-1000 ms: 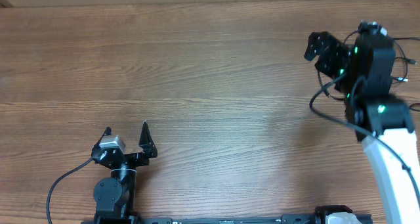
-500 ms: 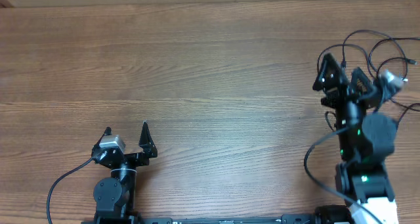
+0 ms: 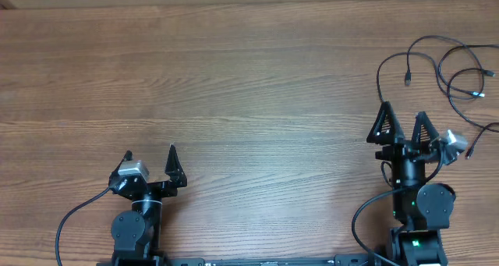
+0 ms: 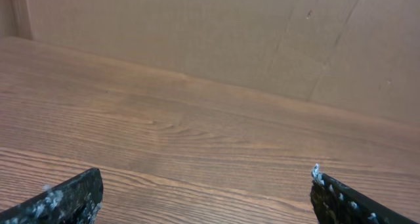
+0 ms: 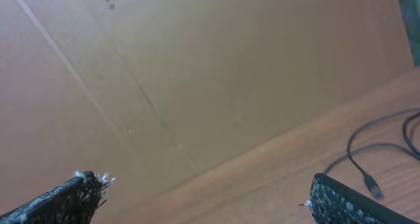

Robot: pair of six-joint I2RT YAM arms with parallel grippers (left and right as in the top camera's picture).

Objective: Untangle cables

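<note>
1. overhead shows the right pincer [image 3: 403, 110] spread wide and holding nothing, its tips pointing toward the far side of the table [image 3: 234, 79].
2. the left pincer [image 3: 150, 150] is just as wide open and empty. no cord lies anywhere near it, and its wrist view shows only bare wood and a cardboard wall [image 4: 262, 40].
3. the cables [image 3: 448, 71] lie ahead of the right pincer and off to its right, clear of its fingers [image 3: 379, 125], in loose loops that cross one another. some of them run past the right edge of the overhead view.
4. one small plug [image 3: 408, 79] rests just ahead of the right pincer's tips, and a cord end lies close beside its wrist.
5. risk: where loops overlap, a closing grip would probably catch two cords at once, and pulling would then tighten the tangle.
6. risk: the cords are thin and flat on the wood, so the fingers may scrape past or let one slip.
7. risk: the stray end beside the wrist could snag as the arm reaches forward.
</note>
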